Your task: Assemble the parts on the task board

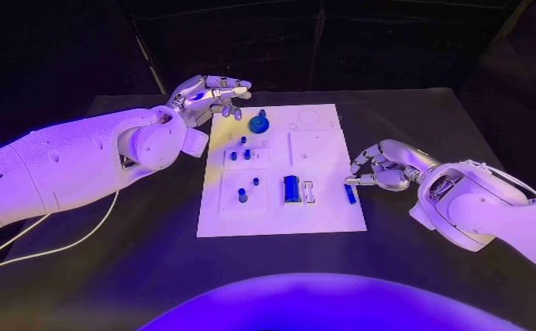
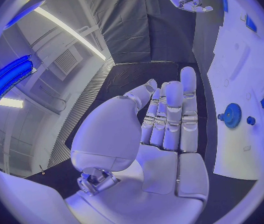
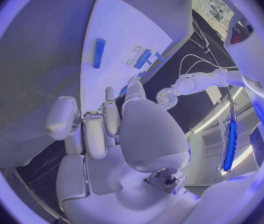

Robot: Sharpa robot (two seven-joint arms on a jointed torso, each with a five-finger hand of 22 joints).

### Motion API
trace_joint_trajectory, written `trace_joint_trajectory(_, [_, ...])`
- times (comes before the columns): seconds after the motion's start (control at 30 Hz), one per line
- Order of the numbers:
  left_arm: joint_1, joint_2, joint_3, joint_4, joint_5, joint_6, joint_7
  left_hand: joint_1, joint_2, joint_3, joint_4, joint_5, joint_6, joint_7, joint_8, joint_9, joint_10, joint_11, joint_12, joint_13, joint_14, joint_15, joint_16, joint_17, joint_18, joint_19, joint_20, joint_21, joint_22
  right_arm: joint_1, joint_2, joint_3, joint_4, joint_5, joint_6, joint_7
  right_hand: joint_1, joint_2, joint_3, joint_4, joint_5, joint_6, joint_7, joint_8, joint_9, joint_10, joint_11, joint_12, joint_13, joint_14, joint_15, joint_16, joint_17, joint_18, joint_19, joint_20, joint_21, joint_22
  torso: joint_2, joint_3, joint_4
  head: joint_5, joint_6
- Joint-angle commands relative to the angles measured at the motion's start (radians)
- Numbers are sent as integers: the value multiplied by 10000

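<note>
Head view, left to right. Left arm enters from the left edge and reaches toward the far left corner of the task board; left hand is raised just off that corner, fingers loosely curled, nothing in them; in the left wrist view the same hand has its fingers straight and close together, palm bare, so it holds nothing.

Task board lies in the middle of the black table; white plate with several square recessed panels. Blue gear sits near the far left part of the board, close to the left hand's fingertips but apart from them; also seen beside the palm in the left wrist view. Below it a cluster of small blue pegs on the left-middle panel; two more small blue pieces on the near left panel. Larger blue block stands near the board's middle, nearer edge, with a pale slotted piece just beside it.

Slim blue bar lies at the board's right edge; right hand is just beside it, fingers curled in narrowly, fingertips at the bar's far end; cannot tell whether they touch or pinch it. Right wrist view: right hand with fingers bent over the board edge; blue cylinder lying apart on the white surface.

Right arm enters from the right edge.
</note>
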Motion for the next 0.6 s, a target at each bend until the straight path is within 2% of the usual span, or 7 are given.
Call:
trace_joint_trajectory(0.03, [12,3,-11,-2,-40,51,62,-11,25,33,7,35,-58,15,49,-10,-51,-11,63,-15,-63,18,0,-15,130,48,-6,-52,-14,6,126,-2,-162,-856,251,-893,-62,-262,-185,114,191,266,-67,10,-30,-76,-53,-116,-2164,650,39,-68,757,86,-75,18,-69,-71,2,11,-29,-181,84])
trace_joint_trajectory(0.17, [10,-3,-36,-1,-40,56,68,-24,23,30,14,33,-58,16,52,-10,-51,-9,68,-15,-64,20,0,-17,129,48,-5,-53,-14,-2,247,-4,-297,-1395,412,-1507,-60,-307,-221,224,241,480,-132,74,-30,-33,-107,-99,-2161,648,-9,-91,736,88,-71,-18,-93,-94,6,8,-41,-216,88])
trace_joint_trajectory(0.33, [9,-2,-55,1,-40,69,72,-24,23,30,14,33,-58,16,52,-10,-51,-9,68,-15,-64,20,0,-17,129,48,-5,-53,-14,-7,419,-6,-413,-1940,960,-1872,-80,-364,-255,370,62,700,-206,168,-13,127,-169,160,-1977,654,-60,-101,740,84,-56,-66,-107,-95,2,-10,-52,-257,76])
trace_joint_trajectory(0.5, [6,7,-62,2,-40,87,76,-24,23,30,14,33,-58,16,52,-10,-51,-9,68,-15,-64,20,0,-17,129,48,-5,-53,-14,-12,570,-9,-496,-2241,1487,-2095,-42,-357,-235,402,67,773,-233,203,-3,161,-192,214,-1938,661,-78,-94,758,80,-43,-83,-102,-78,10,2,-15,-324,75])
trace_joint_trajectory(0.6, [5,0,-65,-7,-40,85,73,-24,23,30,14,33,-58,16,52,-10,-51,-9,68,-15,-64,20,0,-17,129,48,-5,-53,-14,-15,654,-11,-531,-2338,1688,-2161,-9,-342,-218,406,90,793,-242,211,-1,166,-201,220,-1934,662,-85,-95,759,77,-35,-89,-97,-66,11,3,-21,-349,65])
